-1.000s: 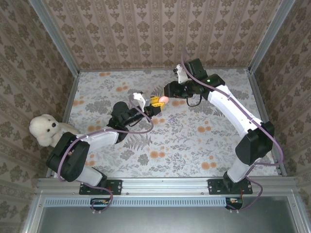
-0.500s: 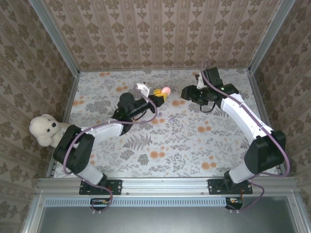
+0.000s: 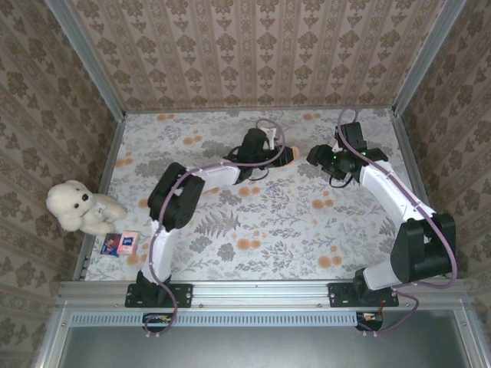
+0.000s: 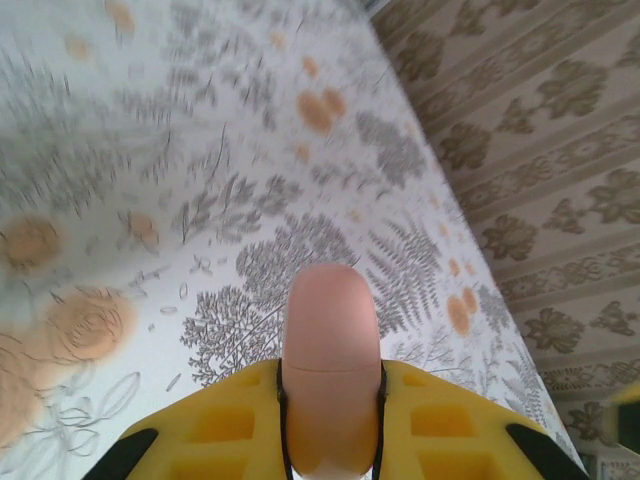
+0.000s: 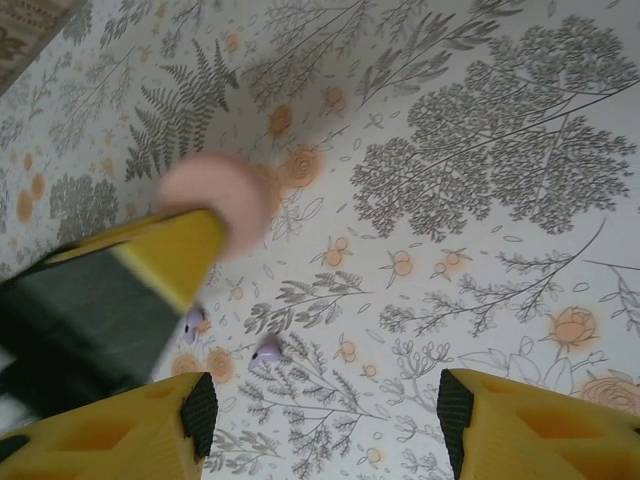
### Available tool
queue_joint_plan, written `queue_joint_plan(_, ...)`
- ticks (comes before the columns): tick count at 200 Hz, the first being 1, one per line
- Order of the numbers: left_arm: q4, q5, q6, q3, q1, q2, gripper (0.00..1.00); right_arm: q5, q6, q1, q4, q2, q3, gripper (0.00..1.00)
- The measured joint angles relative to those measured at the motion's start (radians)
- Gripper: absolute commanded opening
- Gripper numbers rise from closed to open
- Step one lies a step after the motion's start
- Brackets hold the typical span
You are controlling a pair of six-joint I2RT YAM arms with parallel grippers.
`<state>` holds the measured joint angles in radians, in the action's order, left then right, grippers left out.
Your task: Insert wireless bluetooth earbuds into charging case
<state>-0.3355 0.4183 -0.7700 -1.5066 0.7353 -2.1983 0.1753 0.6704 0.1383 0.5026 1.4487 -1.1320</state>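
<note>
A pink, rounded charging case (image 4: 330,350) with its lid closed sticks out from between my left gripper's (image 4: 330,425) yellow fingers (image 4: 215,425), which are shut on it. From above, the left gripper (image 3: 278,155) holds the case (image 3: 290,155) over the far middle of the table, close to my right gripper (image 3: 317,157). In the right wrist view the case (image 5: 212,200) is a blur at the upper left. Two small purple earbuds (image 5: 267,350) (image 5: 193,322) lie on the floral cloth below it. My right gripper (image 5: 327,410) stands open above the cloth, with nothing between its pads.
A white teddy bear (image 3: 77,207) and a small printed box (image 3: 121,243) sit at the table's left edge. Patterned walls (image 3: 253,54) close in the back and both sides. The floral cloth (image 3: 291,222) covers the table.
My left arm has swung right and farther back, carrying the case down beside the right gripper. The right gripper has pulled back to the right and opened wider.
</note>
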Motion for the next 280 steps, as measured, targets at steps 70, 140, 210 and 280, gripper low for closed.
queue_joint_plan(70, 0.201, -0.062, -0.143, -0.24, 0.057, -0.192, 0.13, -0.007, 0.0, -0.011, -0.007, -0.005, 0.015, 0.64)
queue_joint_plan(140, 0.36, -0.094, -0.154, -0.339, 0.057, -0.22, 0.35, -0.008, 0.0, -0.011, -0.007, -0.018, 0.015, 0.65)
queue_joint_plan(210, 0.416, -0.102, -0.135, -0.349, 0.057, -0.23, 0.43, -0.008, 0.007, -0.011, -0.006, -0.025, 0.015, 0.65)
queue_joint_plan(280, 0.498, -0.189, 0.011, -0.321, 0.06, -0.13, 0.5, -0.008, 0.007, -0.011, -0.005, -0.073, 0.015, 0.65)
